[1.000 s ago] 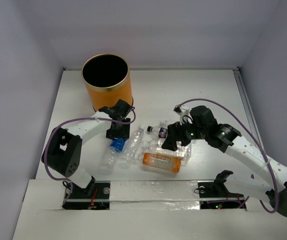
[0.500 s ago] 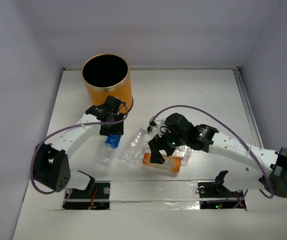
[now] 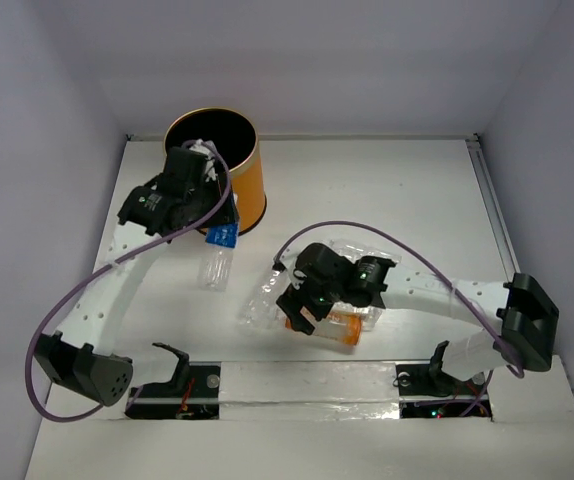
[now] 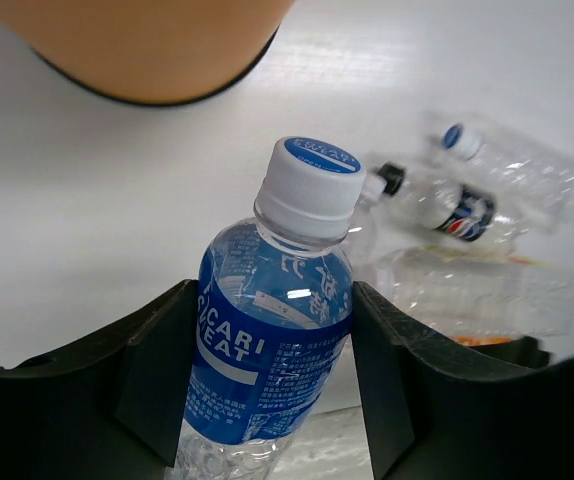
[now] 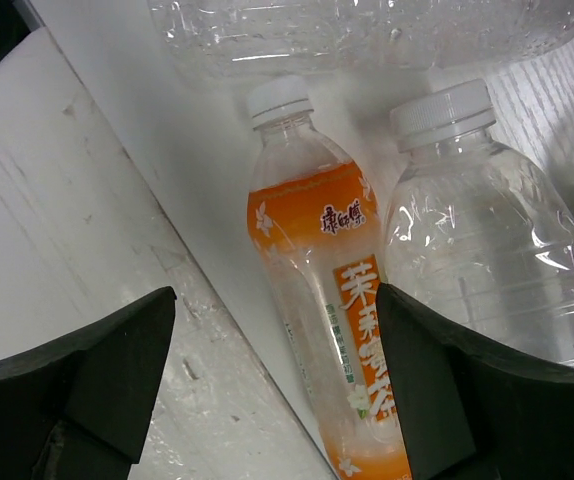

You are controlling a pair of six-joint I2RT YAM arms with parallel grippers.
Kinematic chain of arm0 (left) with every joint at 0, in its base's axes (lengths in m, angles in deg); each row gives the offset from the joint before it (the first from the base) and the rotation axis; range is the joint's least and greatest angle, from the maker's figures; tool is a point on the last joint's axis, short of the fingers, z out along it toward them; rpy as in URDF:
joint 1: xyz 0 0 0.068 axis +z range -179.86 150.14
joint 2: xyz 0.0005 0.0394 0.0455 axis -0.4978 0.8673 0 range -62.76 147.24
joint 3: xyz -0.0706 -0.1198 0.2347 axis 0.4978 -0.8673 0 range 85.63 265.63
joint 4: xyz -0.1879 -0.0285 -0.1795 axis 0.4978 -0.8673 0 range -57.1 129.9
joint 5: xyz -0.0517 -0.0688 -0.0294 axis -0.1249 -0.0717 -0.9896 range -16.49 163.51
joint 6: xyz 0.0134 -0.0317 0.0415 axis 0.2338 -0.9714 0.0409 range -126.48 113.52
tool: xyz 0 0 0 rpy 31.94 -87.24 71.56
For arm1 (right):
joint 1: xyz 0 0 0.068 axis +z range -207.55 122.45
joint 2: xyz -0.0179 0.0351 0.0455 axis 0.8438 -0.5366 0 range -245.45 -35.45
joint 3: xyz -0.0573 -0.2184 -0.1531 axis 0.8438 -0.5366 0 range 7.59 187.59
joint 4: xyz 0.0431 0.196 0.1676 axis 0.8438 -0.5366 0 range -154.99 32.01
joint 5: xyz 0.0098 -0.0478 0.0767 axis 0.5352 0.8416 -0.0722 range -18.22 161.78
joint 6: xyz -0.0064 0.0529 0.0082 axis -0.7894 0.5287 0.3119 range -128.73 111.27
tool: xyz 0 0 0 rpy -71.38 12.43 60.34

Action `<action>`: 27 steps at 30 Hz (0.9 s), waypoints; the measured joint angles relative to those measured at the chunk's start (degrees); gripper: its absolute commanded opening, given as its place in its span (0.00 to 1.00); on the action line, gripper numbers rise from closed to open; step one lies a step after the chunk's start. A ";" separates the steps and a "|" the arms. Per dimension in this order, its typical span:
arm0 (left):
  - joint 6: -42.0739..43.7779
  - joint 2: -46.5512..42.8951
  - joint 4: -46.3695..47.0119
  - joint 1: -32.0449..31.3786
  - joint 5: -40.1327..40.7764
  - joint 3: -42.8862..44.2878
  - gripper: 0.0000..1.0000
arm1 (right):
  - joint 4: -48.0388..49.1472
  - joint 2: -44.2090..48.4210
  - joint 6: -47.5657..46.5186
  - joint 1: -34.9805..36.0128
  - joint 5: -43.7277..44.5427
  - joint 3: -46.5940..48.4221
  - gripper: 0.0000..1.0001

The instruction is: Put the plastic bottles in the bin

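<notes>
Orange metal with a gold rim, the bin (image 3: 250, 192) stands at the far left of the table (image 3: 397, 190). As far as its black inside shows past the left arm, no bottle lies in it yet. The left gripper (image 4: 277, 335) is clamped on the blue-label bottle (image 4: 267, 350) below its white cap (image 4: 307, 185), holding it off the table near the bin's near wall, not over the mouth. The right gripper (image 5: 272, 375) hangs with its fingers (image 5: 97, 370) spread either side of the orange tea bottle (image 5: 312, 260), apparently not touching it. That bottle, the dark-label bottle (image 4: 454, 212) and the clear bottles (image 5: 472, 240) lie clustered on the table towards the front edge. By my judgement one of six is in hand and five wait.
</notes>
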 measured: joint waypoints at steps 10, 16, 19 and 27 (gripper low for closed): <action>-3.10 0.76 3.06 6.14 -5.57 18.78 0.20 | 1.73 -5.53 -1.75 2.99 3.61 2.14 0.89; -4.44 5.05 7.23 7.91 -5.11 30.75 0.20 | 1.84 -9.88 -2.21 5.01 5.33 2.84 0.89; -5.01 6.62 11.13 8.70 -3.98 34.49 0.21 | 1.86 -11.50 -2.08 5.42 5.99 2.95 0.89; -7.19 8.90 24.37 12.13 2.54 33.68 0.21 | 1.86 -13.55 -0.63 6.32 7.08 3.08 0.89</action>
